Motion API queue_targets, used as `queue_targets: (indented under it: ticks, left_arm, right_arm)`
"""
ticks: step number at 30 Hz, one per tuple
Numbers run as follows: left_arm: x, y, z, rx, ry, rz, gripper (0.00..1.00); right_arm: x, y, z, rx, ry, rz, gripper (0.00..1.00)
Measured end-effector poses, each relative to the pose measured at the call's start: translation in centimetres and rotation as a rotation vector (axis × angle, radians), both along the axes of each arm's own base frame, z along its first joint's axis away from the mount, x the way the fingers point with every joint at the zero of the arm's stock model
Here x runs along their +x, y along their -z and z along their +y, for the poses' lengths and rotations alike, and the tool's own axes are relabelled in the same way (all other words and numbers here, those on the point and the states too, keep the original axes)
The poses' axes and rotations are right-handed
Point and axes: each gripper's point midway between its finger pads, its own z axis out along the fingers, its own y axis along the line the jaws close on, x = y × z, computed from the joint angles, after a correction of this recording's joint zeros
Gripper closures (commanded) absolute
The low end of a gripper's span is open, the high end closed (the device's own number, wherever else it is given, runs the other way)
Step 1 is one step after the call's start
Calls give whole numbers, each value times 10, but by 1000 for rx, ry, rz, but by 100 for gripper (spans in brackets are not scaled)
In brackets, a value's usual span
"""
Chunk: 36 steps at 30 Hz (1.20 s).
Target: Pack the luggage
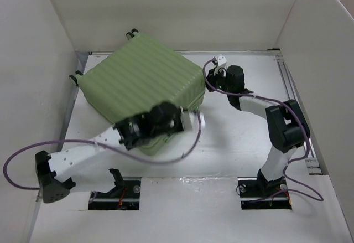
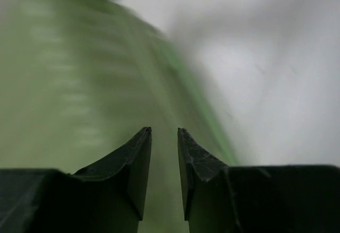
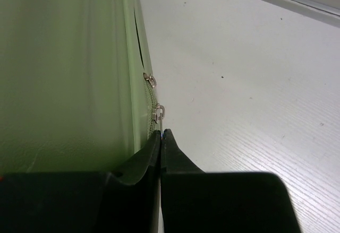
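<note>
The light green ribbed suitcase [image 1: 145, 89] lies closed and flat on the table, wheels at its far and left corners. My right gripper [image 3: 161, 133] is at its right side and is shut on the metal zipper pull [image 3: 160, 113]; a second zipper slider [image 3: 150, 79] sits just beyond it on the seam. In the top view my right gripper [image 1: 212, 80] touches the suitcase's right edge. My left gripper [image 2: 164, 132] is slightly open and empty, hovering over the shell [image 2: 79, 95] near its front right corner; it shows in the top view [image 1: 183, 122].
White walls enclose the table on the left, back and right. A metal rail [image 1: 293, 93] runs along the right edge. Purple cables [image 1: 33, 149] trail from both arms. Bare white table [image 3: 255, 84] lies to the right of the suitcase.
</note>
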Motion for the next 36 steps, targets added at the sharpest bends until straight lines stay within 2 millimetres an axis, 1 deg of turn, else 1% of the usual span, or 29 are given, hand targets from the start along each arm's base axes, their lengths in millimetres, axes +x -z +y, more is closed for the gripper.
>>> queue_targets:
  ticks: [1, 2, 3, 4, 5, 6, 7, 8, 9, 10, 11, 12, 13, 15, 16, 17, 18, 19, 20, 21, 23, 25, 26, 29, 32, 34, 36]
  left_arm:
    - [29, -39, -4, -98, -113, -3, 76]
    - [59, -72, 0, -177, -220, 0, 76]
    - [93, -112, 8, -279, -331, -21, 76]
    - [127, -145, 28, -357, -449, -26, 81]
    - [159, -173, 56, -429, -571, -47, 84]
    - [188, -192, 93, -479, -698, -65, 87]
    - [208, -203, 132, -507, -824, -93, 89]
    - [221, -205, 175, -526, -953, -105, 94]
    - [226, -196, 216, -528, -1079, -97, 96]
    - [222, -181, 256, -518, -1201, -77, 99]
    - [212, -163, 289, -503, -1309, -50, 100]
    - [199, -145, 315, -490, -1400, -24, 100]
    - [181, -125, 340, -479, -1493, 2, 100]
    - [138, -81, 375, -450, -1655, 74, 100]
    - [119, -62, 386, -437, -1715, 105, 100]
    - [100, -42, 396, -422, -1773, 144, 100]
    - [85, -22, 402, -408, -1818, 201, 100]
    - [75, -9, 407, -398, -1852, 249, 100]
    - [73, 7, 413, -387, -1873, 317, 100]
    - [76, 12, 415, -380, -1874, 336, 100]
    - [96, 33, 416, -327, -1848, 373, 100]
    - [121, 58, 402, -254, -1772, 420, 100]
    - [136, 63, 401, -244, -1768, 395, 100]
    - [172, 63, 404, -231, -1761, 308, 100]
    - [221, 61, 400, -245, -1729, 222, 100]
    - [255, 62, 389, -258, -1695, 164, 100]
    - [279, 64, 369, -262, -1652, 133, 100]
  right_arm:
    - [0, 0, 0, 1, -4, 0, 100]
    - [0, 0, 1, 3, -8, 1, 100]
    - [0, 0, 1, 3, -9, 1, 100]
    - [1, 0, 1, 5, -14, 1, 100]
    - [1, 1, 2, 9, -21, 4, 100]
    - [1, 1, 2, 12, -26, 5, 100]
    - [2, 1, 3, 13, -31, 5, 100]
    - [3, 1, 3, 15, -35, 6, 100]
    - [3, 1, 4, 17, -41, 6, 100]
    - [3, 2, 5, 19, -46, 7, 100]
    - [3, 2, 4, 20, -49, 8, 100]
    - [3, 2, 5, 21, -53, 8, 100]
    - [3, 2, 4, 22, -54, 9, 100]
    - [3, 2, 5, 25, -63, 9, 100]
    - [3, 2, 6, 27, -68, 10, 100]
    - [3, 2, 7, 29, -72, 11, 100]
    - [2, 1, 7, 30, -75, 11, 100]
    - [2, 1, 8, 31, -79, 12, 100]
    - [1, 1, 8, 31, -82, 12, 100]
    - [1, 1, 8, 32, -84, 12, 100]
    - [1, 1, 9, 33, -87, 12, 100]
    - [0, 1, 9, 32, -86, 8, 100]
    - [0, 1, 8, 29, -80, 8, 100]
    - [-9, 2, 1, 26, -55, 0, 100]
    - [-22, 2, -9, 13, -12, -10, 100]
    - [-31, 2, -20, 2, 33, -13, 100]
    - [-44, 3, -33, -10, 88, -15, 100]
